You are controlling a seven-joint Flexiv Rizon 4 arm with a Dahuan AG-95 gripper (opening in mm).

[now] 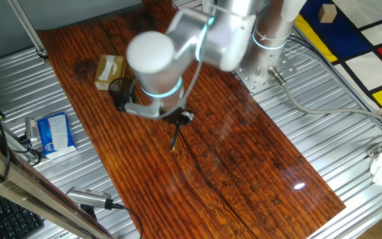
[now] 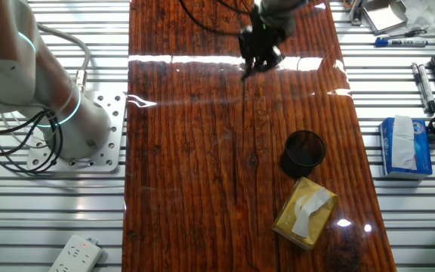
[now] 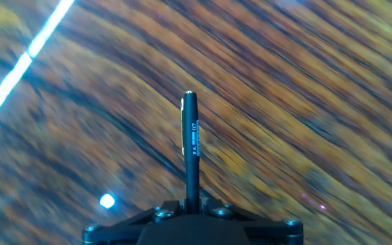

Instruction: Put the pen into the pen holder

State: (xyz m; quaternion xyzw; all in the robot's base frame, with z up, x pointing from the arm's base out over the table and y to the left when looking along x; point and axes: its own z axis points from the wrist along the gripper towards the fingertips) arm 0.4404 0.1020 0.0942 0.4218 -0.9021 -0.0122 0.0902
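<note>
My gripper (image 3: 192, 204) is shut on the pen (image 3: 190, 150), a thin black stick that points away from the hand over the wooden table. In one fixed view the pen (image 1: 174, 138) hangs down from the gripper (image 1: 180, 119) above the wood. In the other fixed view the gripper (image 2: 259, 57) is at the far end of the table and the pen (image 2: 246, 72) juts from it. The pen holder (image 2: 303, 151), a dark round cup, stands well apart from the gripper, nearer the tan box. In one fixed view the cup (image 1: 120, 93) is mostly in view beside the arm.
A yellowish-tan cardboard box (image 2: 304, 213) lies right beside the pen holder, also seen beside the arm (image 1: 108, 70). A blue tissue pack (image 2: 406, 145) sits off the wood on the metal slats. The robot base (image 2: 74, 140) stands at the table's side.
</note>
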